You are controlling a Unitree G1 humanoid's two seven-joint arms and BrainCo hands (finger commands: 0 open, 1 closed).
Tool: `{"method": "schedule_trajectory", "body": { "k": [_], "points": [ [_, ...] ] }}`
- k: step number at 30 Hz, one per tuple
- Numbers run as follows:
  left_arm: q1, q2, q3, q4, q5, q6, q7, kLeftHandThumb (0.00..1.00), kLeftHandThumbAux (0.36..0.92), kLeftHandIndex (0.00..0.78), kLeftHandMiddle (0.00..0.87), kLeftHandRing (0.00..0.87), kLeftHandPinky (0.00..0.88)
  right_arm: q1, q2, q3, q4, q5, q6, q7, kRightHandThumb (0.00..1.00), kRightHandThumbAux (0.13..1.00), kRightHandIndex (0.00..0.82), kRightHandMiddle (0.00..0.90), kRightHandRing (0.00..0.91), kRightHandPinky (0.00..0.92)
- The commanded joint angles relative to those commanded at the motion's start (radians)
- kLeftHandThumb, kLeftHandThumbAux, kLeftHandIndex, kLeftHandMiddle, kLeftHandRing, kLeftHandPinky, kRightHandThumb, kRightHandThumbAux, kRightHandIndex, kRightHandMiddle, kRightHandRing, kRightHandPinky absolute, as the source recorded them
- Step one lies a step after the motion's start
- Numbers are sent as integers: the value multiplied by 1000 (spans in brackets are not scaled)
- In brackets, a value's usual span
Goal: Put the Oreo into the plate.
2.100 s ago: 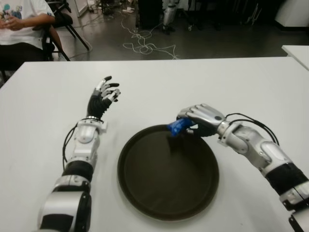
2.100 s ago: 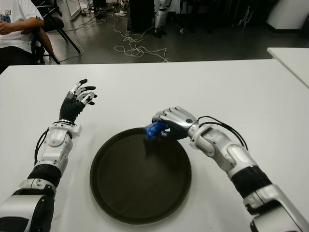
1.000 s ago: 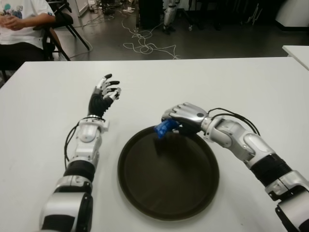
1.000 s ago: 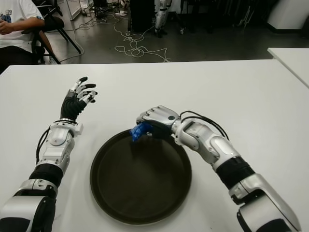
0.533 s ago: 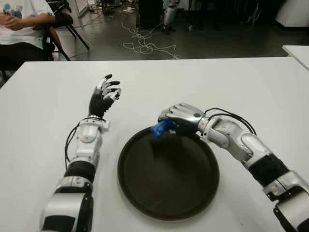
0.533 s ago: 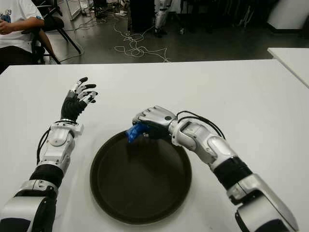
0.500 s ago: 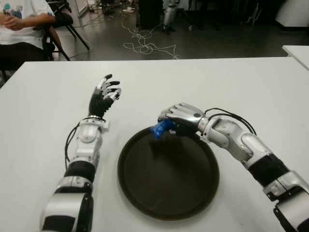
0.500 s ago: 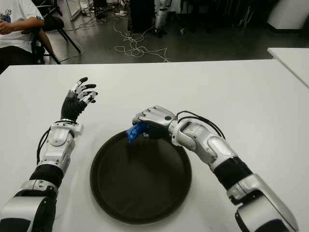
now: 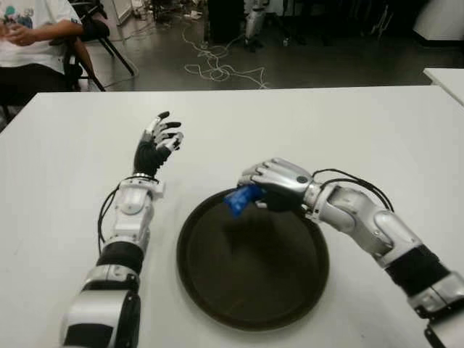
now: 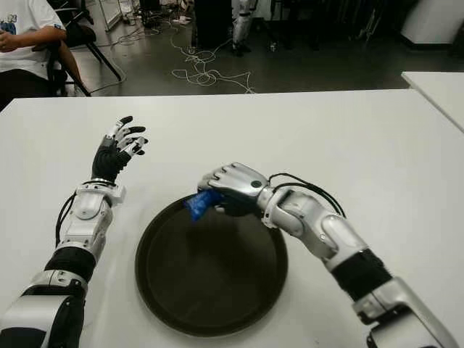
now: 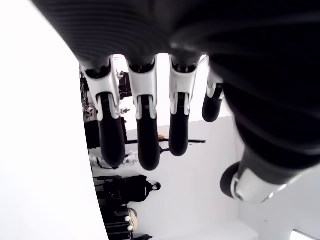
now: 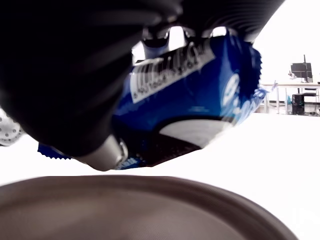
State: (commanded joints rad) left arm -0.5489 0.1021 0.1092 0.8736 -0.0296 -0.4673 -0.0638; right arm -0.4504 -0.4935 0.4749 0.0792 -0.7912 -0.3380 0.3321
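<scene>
**A:** Right wrist view — the Oreo (image 12: 195,95), a blue packet with a barcode strip, sits clamped under the curled fingers of the right hand (image 10: 230,187), with the dark rim of the plate (image 12: 150,205) just below it. What has changed?

**B:** Across the last two seconds the right hand has swung toward the robot's left along the plate's far edge. In the eye views the packet (image 9: 239,197) was over the far-right part of the rim; now it pokes out of the hand's left side over the far-left part, its tip above the dark interior (image 9: 254,290).

**A:** And the meaning for the task?

**B:** Judged from these frames, the carry is nearly done: the packet hangs above the plate, not in it. It does not appear to touch the plate's surface, though the gap is hard to read. Opening the fingers here would probably drop it inside, close to the rim — a release nearer the centre looks safer.

**A:** Packet relative to hand?

**B:** Gripped from above, the fingers wrapped over its rear half, the free end jutting toward the robot's left.

**A:** The other hand?

**B:** The left hand (image 9: 156,141) shows over the bench (image 9: 377,123), left of the plate and apart from it, fingers spread, holding nothing.
</scene>
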Motion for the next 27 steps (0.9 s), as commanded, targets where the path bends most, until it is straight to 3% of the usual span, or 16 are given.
{"method": "schedule_trajectory", "body": {
  "k": [5, 10, 27],
  "points": [
    [0, 0, 1, -2, -1, 1, -2, 269, 636, 135, 272, 327, 416, -20, -31, -24, -73, 14, 83, 131, 680, 736, 426, 711, 731, 743],
    [2, -2, 4, -5, -5, 6, -3, 272, 631, 136, 272, 327, 418, -11, -51, -46, -140, 17, 149, 227, 681, 736, 427, 711, 728, 739],
    [10, -7, -2, -29, 7, 15, 13, 259, 642, 135, 266, 318, 410, -8, -61, -47, -181, -16, 247, 329, 685, 733, 427, 681, 702, 714]
  ]
}}
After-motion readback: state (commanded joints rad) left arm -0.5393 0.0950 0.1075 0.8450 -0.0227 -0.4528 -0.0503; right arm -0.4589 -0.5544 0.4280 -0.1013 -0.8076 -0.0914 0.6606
